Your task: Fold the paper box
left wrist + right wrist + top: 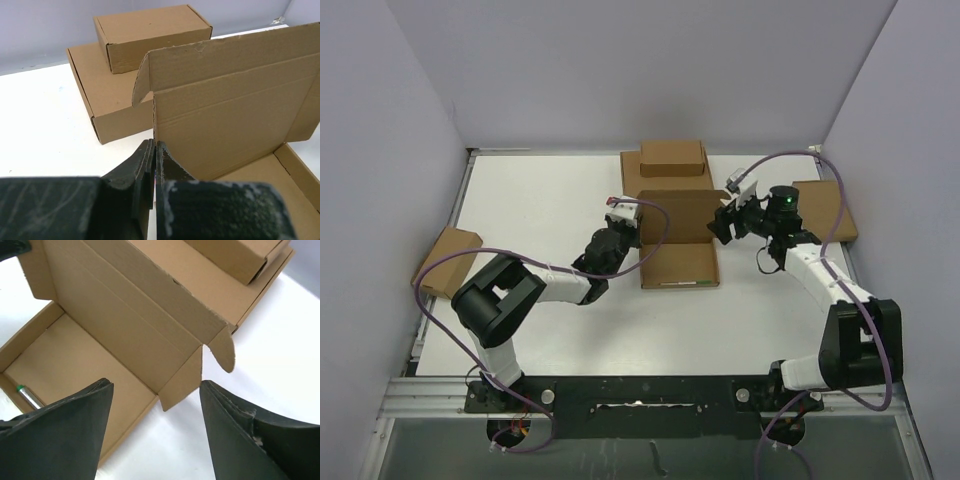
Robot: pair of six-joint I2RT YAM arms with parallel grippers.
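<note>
The paper box [678, 262] lies open at the table's centre, its tray flat and its lid [235, 100] standing up at the back. My left gripper [623, 214] is at the lid's left end, shut on the left side flap, whose thin cardboard edge runs down between the pinched fingers [145, 160]. My right gripper [725, 222] hovers at the lid's right end, open. The right side flap [182, 382] hangs free between its two fingers [85, 415], touching neither. A rounded tab [224, 347] sticks out of the lid's corner above it.
Behind the paper box a wide brown box [650, 178] carries a smaller box [672, 157] on top. Another brown box [820, 205] sits at the right edge and one [448, 262] overhangs the left edge. A small silver and green cylinder [27, 396] lies in the tray.
</note>
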